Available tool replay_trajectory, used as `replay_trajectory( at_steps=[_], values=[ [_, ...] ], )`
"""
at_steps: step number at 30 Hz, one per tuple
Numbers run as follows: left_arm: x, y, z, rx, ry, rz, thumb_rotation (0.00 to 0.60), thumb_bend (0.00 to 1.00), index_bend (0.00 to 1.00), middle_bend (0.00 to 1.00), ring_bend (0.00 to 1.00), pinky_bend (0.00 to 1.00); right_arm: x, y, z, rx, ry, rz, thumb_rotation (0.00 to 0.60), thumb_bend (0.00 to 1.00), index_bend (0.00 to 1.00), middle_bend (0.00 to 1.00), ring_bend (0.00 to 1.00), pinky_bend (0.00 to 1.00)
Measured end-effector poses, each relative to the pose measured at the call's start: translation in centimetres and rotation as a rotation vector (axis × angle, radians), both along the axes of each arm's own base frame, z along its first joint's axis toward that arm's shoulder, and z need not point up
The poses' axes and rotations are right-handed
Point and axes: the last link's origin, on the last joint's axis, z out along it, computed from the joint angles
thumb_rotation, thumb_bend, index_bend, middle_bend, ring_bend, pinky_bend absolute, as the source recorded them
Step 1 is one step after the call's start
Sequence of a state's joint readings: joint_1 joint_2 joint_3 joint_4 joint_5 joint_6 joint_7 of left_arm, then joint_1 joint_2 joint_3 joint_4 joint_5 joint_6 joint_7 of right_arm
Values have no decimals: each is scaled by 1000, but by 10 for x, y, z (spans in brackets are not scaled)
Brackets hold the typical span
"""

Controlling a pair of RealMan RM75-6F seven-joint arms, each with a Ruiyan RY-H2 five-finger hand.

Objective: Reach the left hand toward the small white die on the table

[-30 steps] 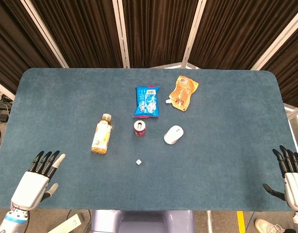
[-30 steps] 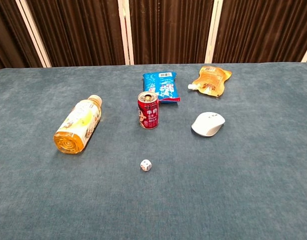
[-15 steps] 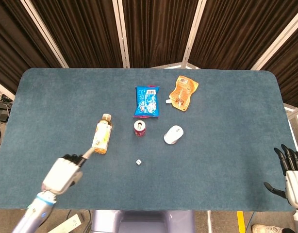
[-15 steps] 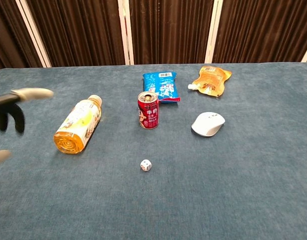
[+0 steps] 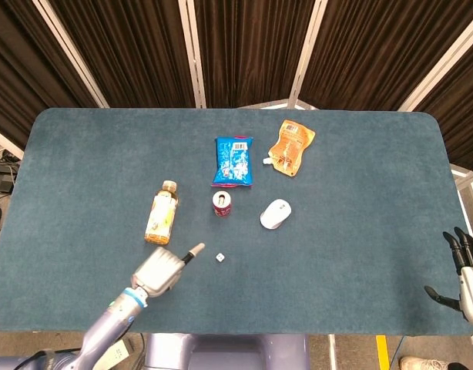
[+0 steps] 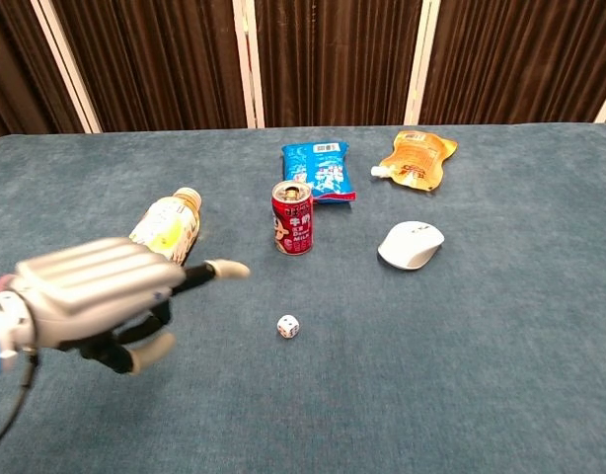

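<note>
The left hand (image 6: 96,296), silver-backed with dark fingers, hangs low over the near left part of the blue-grey felt-covered table (image 5: 360,177); one pale-tipped finger (image 6: 224,269) is stretched out toward the right while the others curl under the palm, and it holds nothing. In the head view the same hand (image 5: 161,267) sits close to the table's near edge, its extended fingertip aimed at the small white die (image 5: 219,257). The die (image 6: 288,326) rests on the cloth just to the right of that fingertip and slightly nearer the robot, apart from it, not touched. It is a cube with dark pips showing, so it has no long axis; its faces sit slightly turned relative to the table edge.

Bare cloth surrounds the die on its near and right sides. Behind the hand lies a yellow-orange plastic drink bottle (image 6: 163,229) on its side, cap away from the robot. Beyond the die stands an upright red drink can (image 6: 292,217), with a white computer mouse (image 6: 412,244) to its right. Farther back lie a blue snack packet (image 6: 318,170) and an orange spouted pouch (image 6: 415,159).

The right hand (image 5: 467,276) shows at the near right edge of the head view, dark fingers apart and empty, well away from everything
</note>
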State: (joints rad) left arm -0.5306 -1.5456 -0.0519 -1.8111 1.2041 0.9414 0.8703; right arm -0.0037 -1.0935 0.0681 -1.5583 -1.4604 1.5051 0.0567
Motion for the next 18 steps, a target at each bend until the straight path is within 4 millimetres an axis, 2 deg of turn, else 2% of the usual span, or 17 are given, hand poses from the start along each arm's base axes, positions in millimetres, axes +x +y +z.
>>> replay_trajectory(
  at_steps=[10,18],
  values=[
    [25,4,-36,-68,29,12,600,594,0,865,872,906,-7,0,2,1,-10,-16,600,5,60,0,0,0],
    [29,3,-46,-78,44,19,600,592,0,866,871,906,-6,-2,2,6,-16,-13,600,6,60,0,0,0]
  ],
)
